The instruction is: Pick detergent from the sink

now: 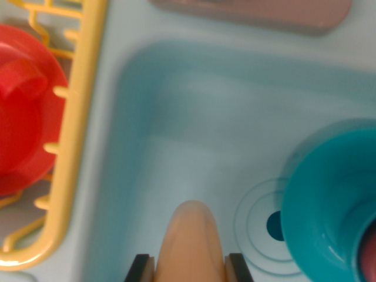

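A peach-coloured detergent bottle (191,241) fills the bottom centre of the wrist view, its rounded end pointing up the picture over the pale blue sink basin (194,117). My gripper (190,268) is shut on it. The two black fingertips (141,268) press against its left and right sides. The bottle's lower part is cut off by the frame edge. It looks close to the camera, above the sink floor.
A teal cup (323,200) with something pink inside stands in the sink at the right, next to the round drain (274,225). A yellow dish rack (76,135) holding a red dish (23,111) lies left of the sink. A pinkish-brown object (252,12) sits at the top edge.
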You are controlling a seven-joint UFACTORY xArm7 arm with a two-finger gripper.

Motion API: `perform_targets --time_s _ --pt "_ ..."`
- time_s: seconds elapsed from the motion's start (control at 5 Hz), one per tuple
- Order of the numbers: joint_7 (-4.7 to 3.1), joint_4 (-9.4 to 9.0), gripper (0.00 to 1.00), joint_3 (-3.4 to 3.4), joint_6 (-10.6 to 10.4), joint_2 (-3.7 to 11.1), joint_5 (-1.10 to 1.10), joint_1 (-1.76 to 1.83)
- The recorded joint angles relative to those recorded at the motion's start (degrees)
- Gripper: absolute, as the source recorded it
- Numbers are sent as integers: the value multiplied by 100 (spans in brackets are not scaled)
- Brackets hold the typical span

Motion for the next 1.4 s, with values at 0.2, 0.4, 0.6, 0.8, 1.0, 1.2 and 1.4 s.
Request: perform_targets --time_s 0.2,0.4,0.6,0.8,1.0,1.2,1.4 --pt "19 154 100 0 219 -65 -13 0" --pt "19 154 100 0 219 -65 -13 0" --pt "38 317 100 0 449 -134 -27 -1" --pt "38 317 100 0 449 -134 -27 -1" --pt "59 494 100 0 701 -209 -42 -1" --pt "59 494 100 0 701 -209 -42 -1" --pt "81 678 100 0 963 -288 -57 -1"
